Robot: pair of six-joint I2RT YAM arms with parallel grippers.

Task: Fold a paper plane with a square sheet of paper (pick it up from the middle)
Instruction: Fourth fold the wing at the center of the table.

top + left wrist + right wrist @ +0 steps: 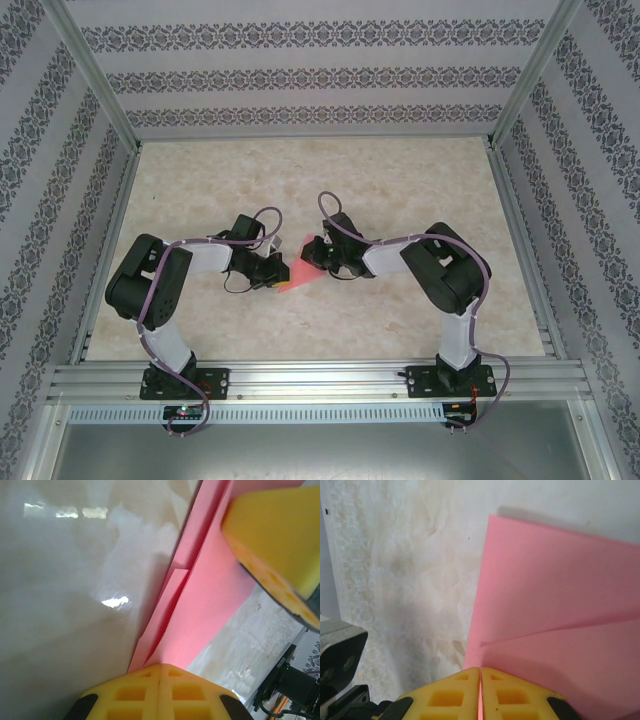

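Observation:
The pink sheet of paper (298, 264) is folded into layers and sits between the two grippers at the middle of the table. My left gripper (276, 272) is shut on one end of it; in the left wrist view the paper (210, 595) runs out from the closed yellow pads (159, 672) with creased flaps showing. The right gripper's yellow finger (275, 535) sits on the paper's far end there. My right gripper (318, 250) is just opening at the paper: a thin pink edge shows in its gripper (480, 674), and the folded paper (555, 595) spreads to the right.
The marble-look table (420, 190) is walled by patterned panels and an aluminium frame (300, 375) along the near edge. Both arm bases stand on that rail. Part of the left arm's grey body (340, 662) shows at the lower left in the right wrist view.

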